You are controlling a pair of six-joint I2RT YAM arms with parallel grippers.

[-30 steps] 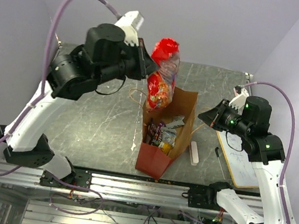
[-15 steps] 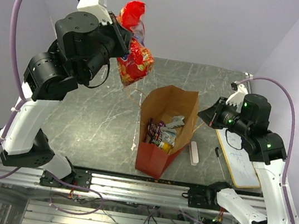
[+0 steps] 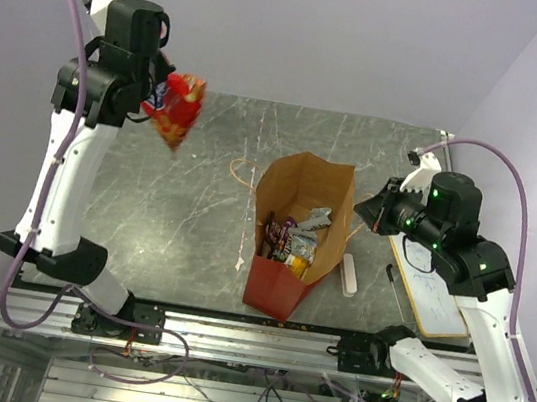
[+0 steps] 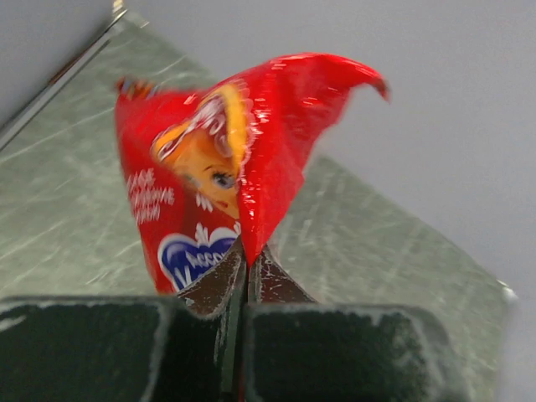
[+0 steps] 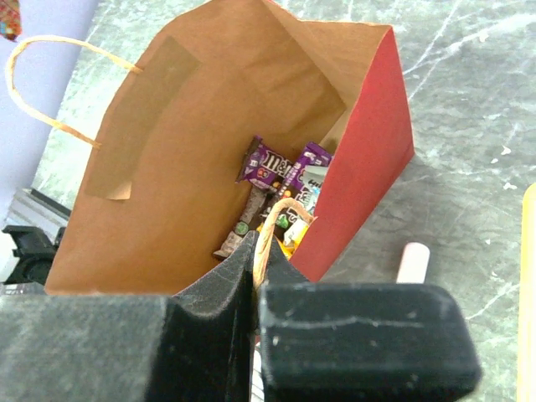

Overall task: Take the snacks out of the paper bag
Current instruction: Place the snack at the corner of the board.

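Note:
The paper bag (image 3: 304,201) stands open mid-table, red outside, brown inside; it also shows in the right wrist view (image 5: 209,117). Dark purple candy packs (image 5: 276,167) and a yellow pack (image 3: 295,258) lie at its bottom. My left gripper (image 3: 152,103) is shut on a corner of the red-orange chip bag (image 3: 176,106) and holds it high over the table's far left; the chip bag shows in the middle of the left wrist view (image 4: 226,159). My right gripper (image 3: 373,212) is shut on the bag's near tan loop handle (image 5: 280,219) at its right rim.
A white oblong eraser (image 3: 349,274) lies right of the bag, also in the right wrist view (image 5: 412,261). A small whiteboard (image 3: 432,291) with a pen (image 3: 395,289) lies at the right edge. The bag's other handle (image 5: 42,84) sticks out to the left.
My left arm has swung the chip bag from above the paper bag to the far left. My right gripper has stayed on the handle.

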